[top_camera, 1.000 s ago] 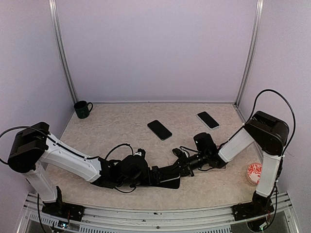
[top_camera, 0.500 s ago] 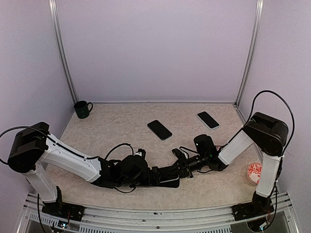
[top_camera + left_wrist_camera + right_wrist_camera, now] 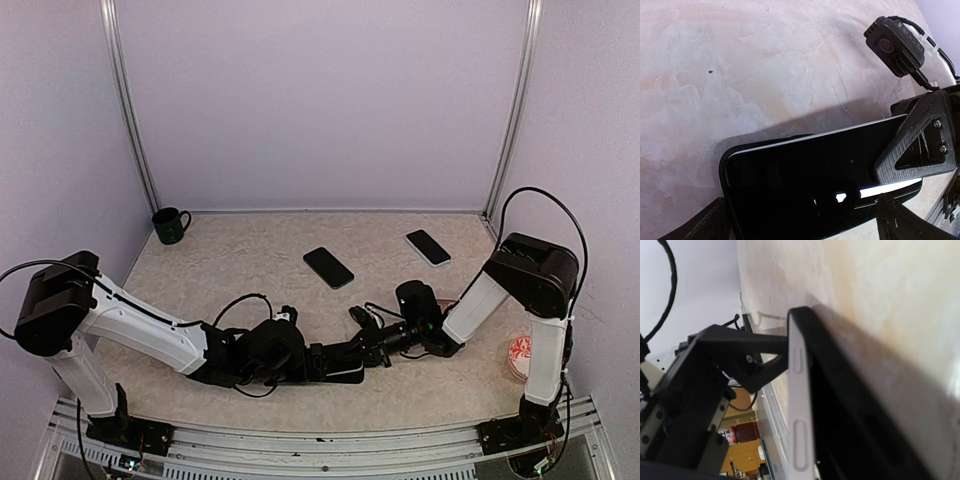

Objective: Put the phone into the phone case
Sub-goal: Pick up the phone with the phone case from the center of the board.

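A black phone [image 3: 805, 175] with a silver edge [image 3: 799, 390] lies partly in a black phone case [image 3: 722, 160], near the table's front centre in the top view [image 3: 345, 370]. My left gripper [image 3: 322, 362] straddles the case and phone; its fingers [image 3: 705, 222] show at both bottom corners of the left wrist view, open on either side of the case. My right gripper [image 3: 372, 347] is at the phone's right end, with one finger [image 3: 915, 140] lying over the screen. In the right wrist view the phone's side stands a little off the case wall [image 3: 840, 405]; my own right fingers are hidden there.
Two other dark phones [image 3: 329, 267] [image 3: 428, 247] lie at mid-table. A dark green mug [image 3: 170, 225] stands at the back left corner. A red-patterned dish [image 3: 522, 355] sits by the right arm's base. Cables trail round both wrists.
My right gripper, with the phone and case, has shifted slightly left. The grips look unchanged.
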